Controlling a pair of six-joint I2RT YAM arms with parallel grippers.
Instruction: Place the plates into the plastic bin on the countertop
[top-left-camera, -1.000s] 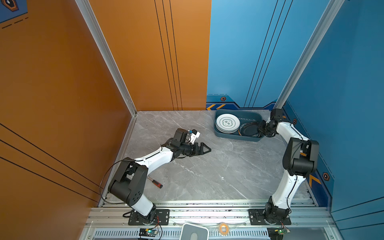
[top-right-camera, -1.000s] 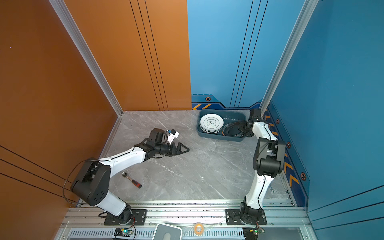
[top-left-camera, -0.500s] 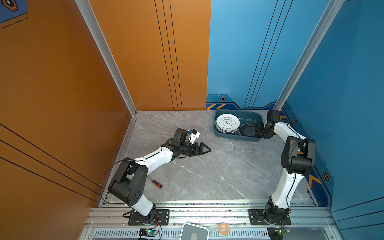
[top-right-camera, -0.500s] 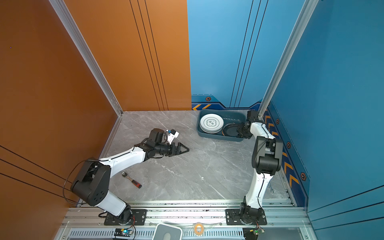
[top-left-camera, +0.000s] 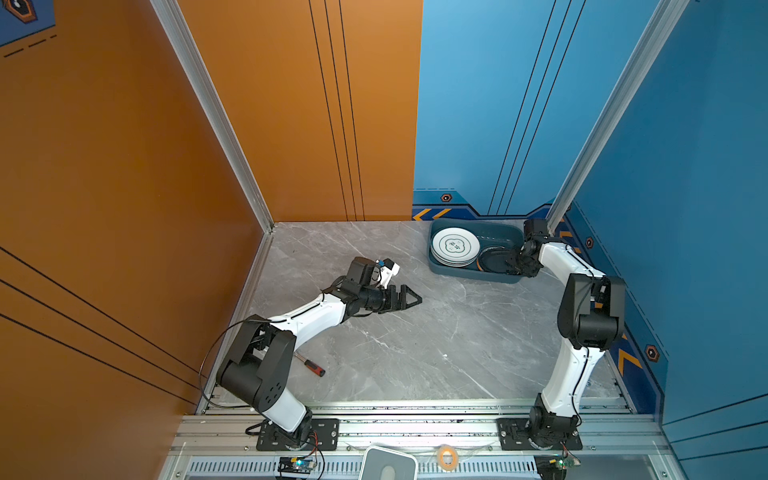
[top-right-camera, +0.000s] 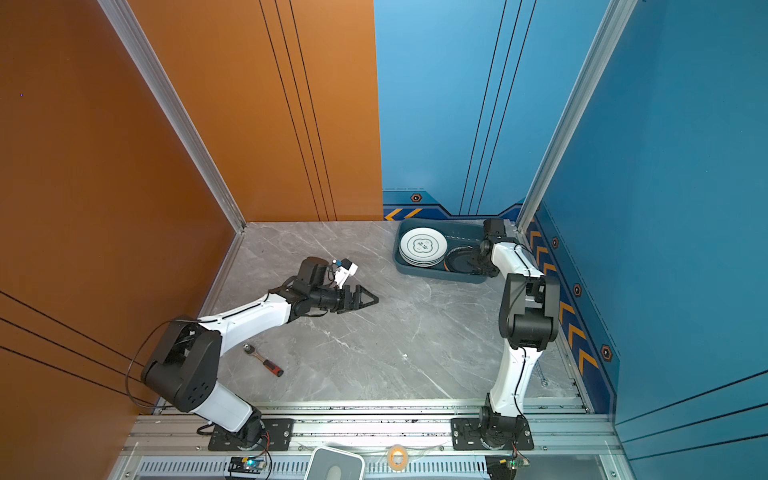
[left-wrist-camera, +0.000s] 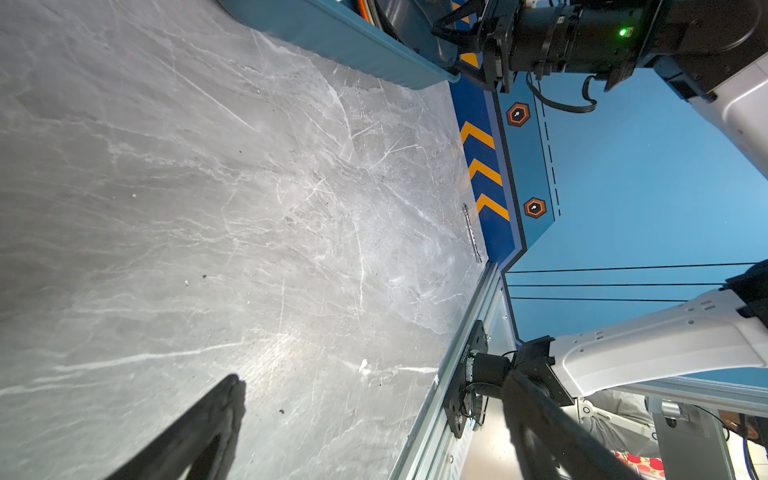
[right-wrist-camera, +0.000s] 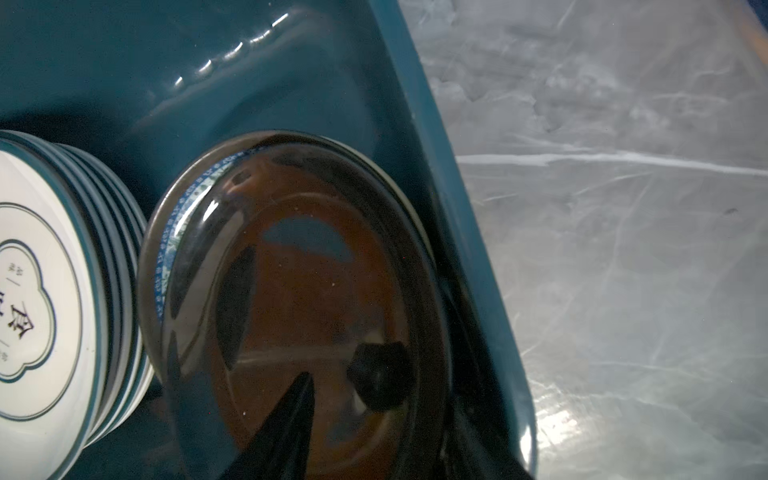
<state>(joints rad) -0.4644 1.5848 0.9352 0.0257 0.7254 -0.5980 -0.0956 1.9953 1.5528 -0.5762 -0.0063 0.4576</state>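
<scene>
The dark teal plastic bin (top-left-camera: 473, 275) (top-right-camera: 440, 277) stands at the back right of the grey marble countertop (top-left-camera: 436, 332). Inside it, a stack of white plates (top-left-camera: 454, 247) (right-wrist-camera: 37, 291) with dark green rims lies beside a glossy black plate (top-left-camera: 493, 262) (right-wrist-camera: 291, 270) that tops a second stack. My right gripper (top-left-camera: 517, 264) (right-wrist-camera: 382, 399) is low in the bin, open; one finger is over the black plate and the other sits between its rim and the bin wall. My left gripper (top-left-camera: 409, 297) (left-wrist-camera: 374, 378) hovers open over bare countertop, holding nothing.
A red-handled screwdriver (top-left-camera: 313, 368) (top-right-camera: 268, 363) lies near the left arm's base. Orange and blue walls close in the countertop on three sides, and the bin sits close to the back right corner. Aluminium rails (top-left-camera: 415, 409) run along the front edge.
The right gripper's jaws have spread apart around the black plate's rim in the bin, and its wrist has shifted slightly. The left arm has stayed still.
</scene>
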